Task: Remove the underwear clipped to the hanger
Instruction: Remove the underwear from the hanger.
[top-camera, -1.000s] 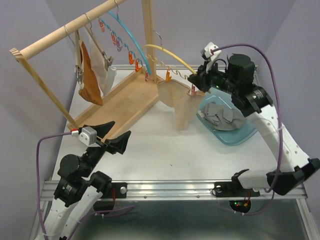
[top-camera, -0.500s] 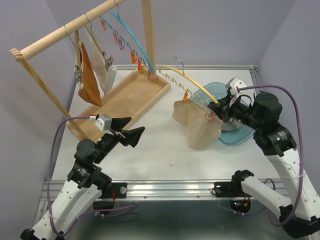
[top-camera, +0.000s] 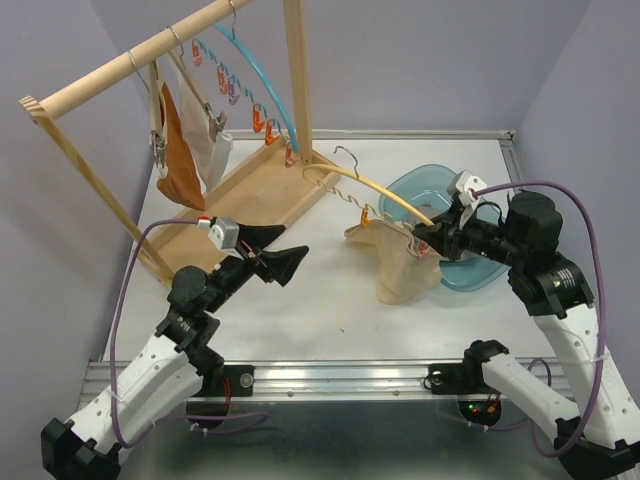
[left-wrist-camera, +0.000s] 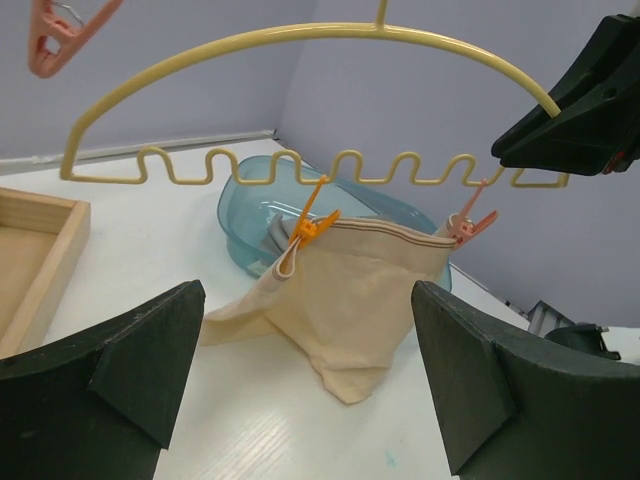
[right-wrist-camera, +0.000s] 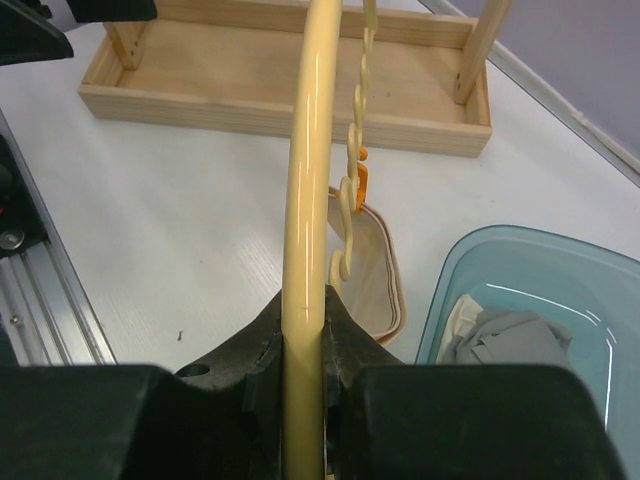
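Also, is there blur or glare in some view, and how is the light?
Top external: even, soft light, faint shadows, all sharp. Left wrist: left fingers dark and a little soft, briefs crisp. Right wrist: bright glare stripe along the hanger, glints on the bin rim, right gripper at the bottom out of focus.

Ahead of left gripper (top-camera: 288, 247), between its spread jaws: hanger (left-wrist-camera: 300, 33), underwear (left-wrist-camera: 350, 300) clipped beneath, tub (left-wrist-camera: 238, 228) behind. Inside jaws of right gripper (right-wrist-camera: 305, 345): hanger's arch.

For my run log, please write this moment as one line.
right gripper: shut on yellow hanger | left gripper: open | cream underwear: clipped by orange peg and pink peg | blue tub: grey cloth inside
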